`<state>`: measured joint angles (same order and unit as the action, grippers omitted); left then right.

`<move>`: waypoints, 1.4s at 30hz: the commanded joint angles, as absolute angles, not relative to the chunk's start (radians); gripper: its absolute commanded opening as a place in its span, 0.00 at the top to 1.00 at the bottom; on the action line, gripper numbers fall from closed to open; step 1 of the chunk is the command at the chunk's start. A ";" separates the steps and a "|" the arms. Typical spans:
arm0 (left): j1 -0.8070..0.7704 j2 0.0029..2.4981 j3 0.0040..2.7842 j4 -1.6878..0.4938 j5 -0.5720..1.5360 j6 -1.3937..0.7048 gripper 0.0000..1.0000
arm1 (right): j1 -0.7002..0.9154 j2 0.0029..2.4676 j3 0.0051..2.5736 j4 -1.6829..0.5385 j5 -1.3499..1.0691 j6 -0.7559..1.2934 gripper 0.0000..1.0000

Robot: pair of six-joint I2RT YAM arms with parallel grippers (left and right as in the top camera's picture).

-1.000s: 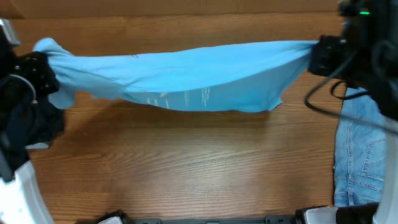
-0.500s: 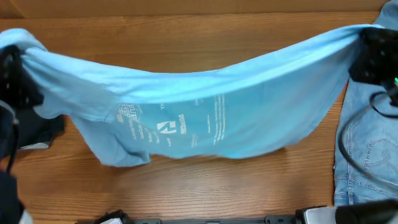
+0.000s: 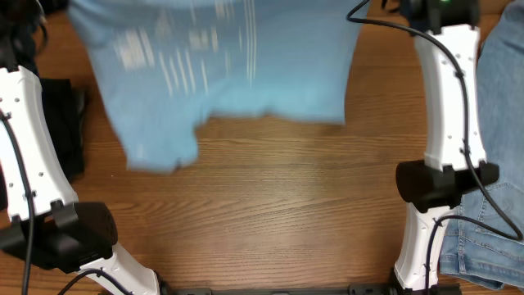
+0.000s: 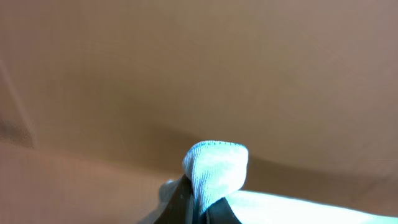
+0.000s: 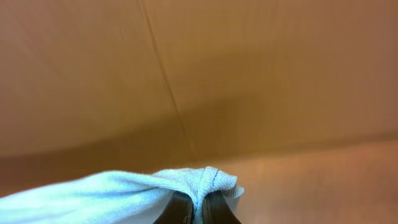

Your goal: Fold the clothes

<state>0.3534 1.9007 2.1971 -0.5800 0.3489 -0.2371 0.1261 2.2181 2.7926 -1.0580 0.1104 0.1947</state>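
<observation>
Surface: wood-grain table (image 3: 270,213), mid-brown, with bare boards showing below the shirt's hem.
Room: both wrist cams face a flat tan-brown panel (image 4: 186,74). A thin straight seam crosses it in the right wrist view. Nothing else of the room shows.
Task item: light sky-blue T-shirt (image 3: 237,74) hangs spread across the far side of the table. Its top runs out of frame and one corner droops lower at the left. The shirt is blurred, and whether the hem touches the wood can't be told.
Writing: white chest print is smeared into streaks and unreadable. No brand can be made out.
L jaws: left gripper (image 4: 200,210) is pressed together on a bunched fold of the blue fabric. A stitched edge pokes up betw. the dark fingers.
R jaws: right gripper (image 5: 198,210) likewise pinches a gathered fold of the shirt.
Arms: white left arm (image 3: 24,139) and right arm (image 3: 446,106) flank the shirt, w/ black cables trailing.
Sides: black garment (image 3: 61,123) lies on the table beside the left arm. Faded denim jeans (image 3: 495,74) lie at the right edge.
</observation>
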 commanded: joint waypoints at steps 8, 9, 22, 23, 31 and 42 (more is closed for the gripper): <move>0.276 1.862 2.423 -1.335 0.310 -0.152 0.96 | 0.054 2.123 2.730 -1.544 0.138 0.200 0.96; 0.266 1.872 2.388 -1.380 0.295 -0.152 0.96 | 0.054 2.123 2.667 -1.575 0.138 0.200 0.96; 0.215 1.937 1.789 -1.589 0.126 -0.056 0.96 | 0.025 2.115 1.996 -1.695 0.134 0.172 0.96; 0.216 1.937 1.789 -1.591 0.115 -0.067 0.96 | 0.025 2.115 1.992 -1.695 0.126 0.168 0.96; 0.217 1.906 1.789 -1.666 -0.070 -0.201 0.96 | 0.025 2.045 1.774 -1.684 0.088 0.173 0.96; 0.216 1.733 1.536 -1.632 -0.108 -0.270 0.96 | 0.025 1.877 1.612 -1.679 0.009 0.156 0.96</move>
<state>0.2173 1.7969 1.6096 -1.6405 -0.0837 -0.2375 0.0277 1.9205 1.6566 -1.6833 0.0303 0.1593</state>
